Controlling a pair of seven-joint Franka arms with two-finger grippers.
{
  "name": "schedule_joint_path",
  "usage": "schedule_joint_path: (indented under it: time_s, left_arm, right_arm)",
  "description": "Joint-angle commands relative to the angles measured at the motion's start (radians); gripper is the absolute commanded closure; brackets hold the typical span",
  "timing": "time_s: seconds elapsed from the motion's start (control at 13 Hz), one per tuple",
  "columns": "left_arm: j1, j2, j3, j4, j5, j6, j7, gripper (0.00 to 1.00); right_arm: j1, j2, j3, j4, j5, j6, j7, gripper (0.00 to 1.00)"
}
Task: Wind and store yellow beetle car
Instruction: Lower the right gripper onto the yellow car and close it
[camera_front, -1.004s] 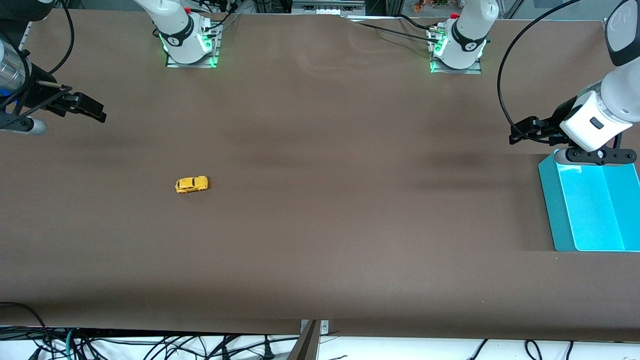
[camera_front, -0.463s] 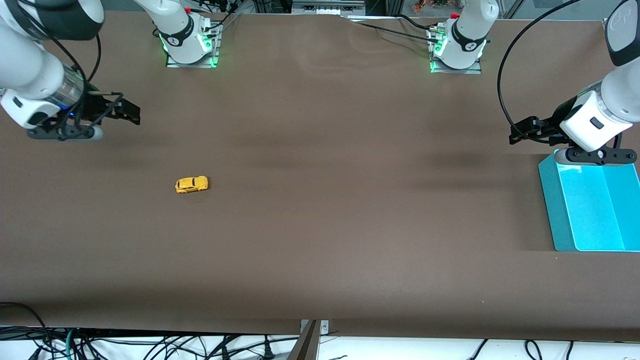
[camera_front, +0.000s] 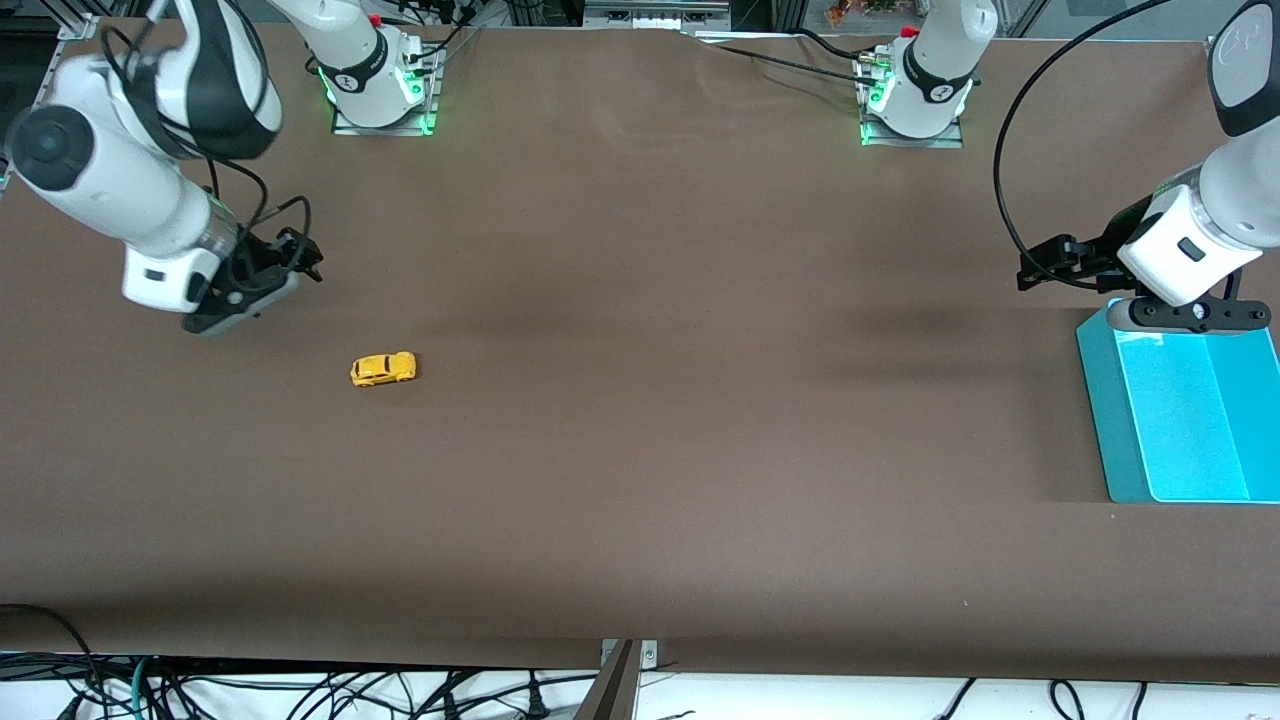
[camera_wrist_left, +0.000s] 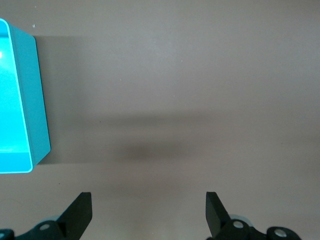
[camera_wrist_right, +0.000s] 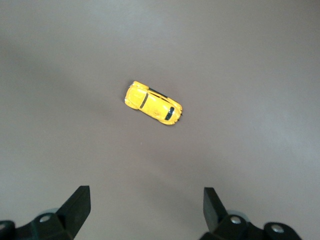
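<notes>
White arms, black joint bands, black cables, green-lit bases.

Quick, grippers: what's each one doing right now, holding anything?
Left gripper: open, empty, over the table beside the teal bin.
Right gripper: open, empty, over the table near the yellow beetle car.

Work surface: a long table (camera_front: 640, 400) covered edge to edge in plain matte brown material, with faint soft shadows across it. Two things lie directly on it. The yellow beetle car (camera_front: 383, 369) rests on its wheels toward the right arm's end, its length running roughly along the table. A teal bin (camera_front: 1100, 420) with a pale blue interior sits at the left arm's end, well apart from the car.
</notes>
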Motion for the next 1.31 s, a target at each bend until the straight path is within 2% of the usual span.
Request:
schedule_joint_path:
  time_s: [0.0, 0.31, 0.46, 0.62, 0.93, 1.0, 1.08, 1.24]
  left_arm:
    - [0.0, 0.019, -0.001, 0.052, 0.002, -0.01, -0.007, 0.0]
    - [0.005, 0.019, 0.0, 0.052, 0.002, -0.01, 0.006, 0.0]
    - [0.004, 0.019, 0.0, 0.052, 0.013, -0.01, 0.006, 0.0]
    - [0.003, 0.019, -0.001, 0.052, 0.008, -0.01, 0.008, 0.0]
    - [-0.007, 0.019, -0.007, 0.052, 0.0, -0.013, 0.023, 0.0]
    - [-0.013, 0.019, -0.01, 0.054, 0.002, -0.013, 0.069, 0.0]
    - [-0.027, 0.019, -0.01, 0.054, 0.002, -0.013, 0.112, 0.0]
    - [-0.041, 0.019, -0.01, 0.052, 0.005, -0.016, 0.186, 0.0]
  right_arm:
    - [-0.002, 0.089, 0.001, -0.014, -0.009, 0.124, -0.278, 0.0]
    - [0.0, 0.242, 0.027, -0.008, -0.014, 0.342, -0.754, 0.0]
    - [0.0, 0.317, 0.03, 0.004, -0.012, 0.411, -0.893, 0.0]
    - [0.001, 0.4, 0.033, 0.012, -0.011, 0.413, -0.921, 0.0]
    - [0.001, 0.439, 0.045, 0.01, -0.012, 0.437, -0.936, 0.0]
    - [0.001, 0.439, 0.047, 0.01, -0.012, 0.457, -0.938, 0.04]
    - [0.001, 0.434, 0.059, 0.01, -0.011, 0.457, -0.938, 0.3]
    - [0.001, 0.434, 0.06, 0.012, -0.02, 0.459, -0.968, 0.75]
